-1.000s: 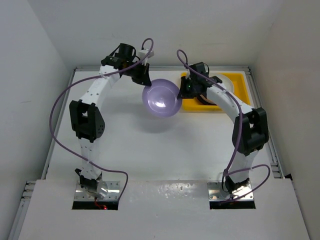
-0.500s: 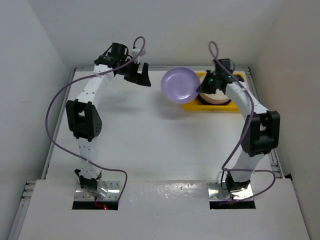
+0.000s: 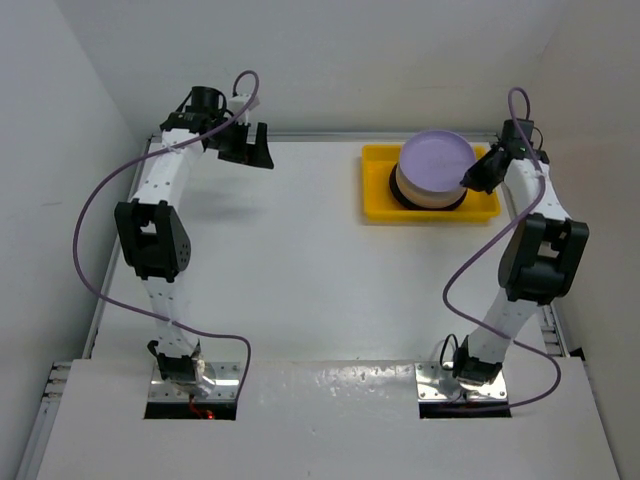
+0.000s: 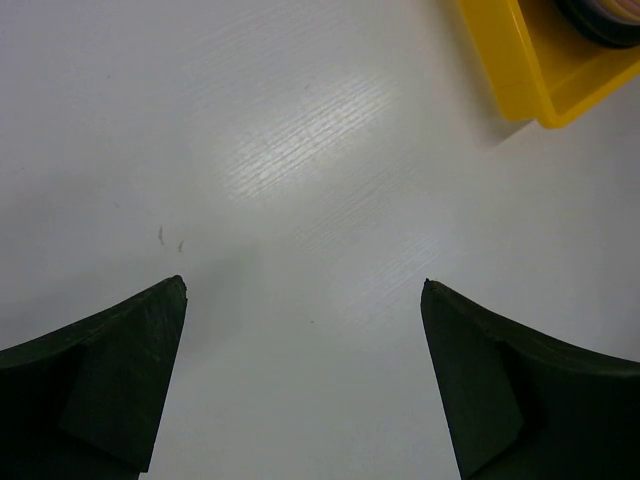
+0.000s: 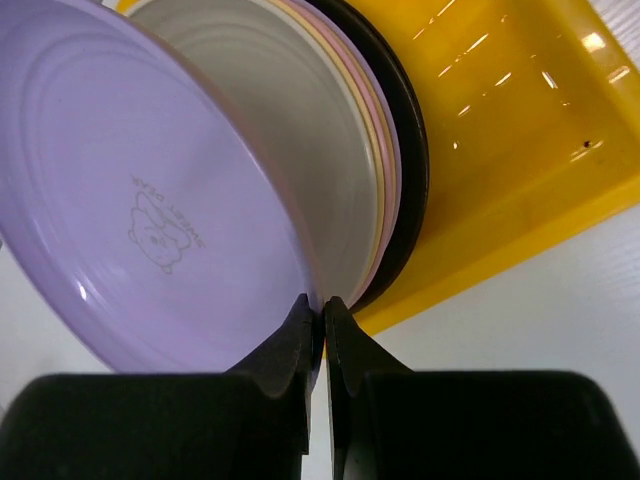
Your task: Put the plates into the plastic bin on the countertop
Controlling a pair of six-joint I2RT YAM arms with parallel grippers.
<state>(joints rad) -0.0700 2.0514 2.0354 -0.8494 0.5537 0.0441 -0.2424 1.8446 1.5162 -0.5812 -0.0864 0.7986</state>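
- The right pincer [image 5: 323, 305] pinches the lilac plate [image 5: 130, 200] by its rim, tilted over the stack [image 5: 300, 120] in the yellow bin [image 5: 520, 150]; released tilted, it may slide off crooked.
- Thin edge grip: it could slip early.
- The left pincer [image 4: 305, 290] gapes wide, empty, over the table [image 4: 300, 150].

A small printed emblem [image 5: 160, 232] near the middle of the lilac plate [image 5: 110, 150] carries the only lettering in view: a short curved line of pale capitals arched beside a cartoon figure, seen upside down and too small and faint to read.
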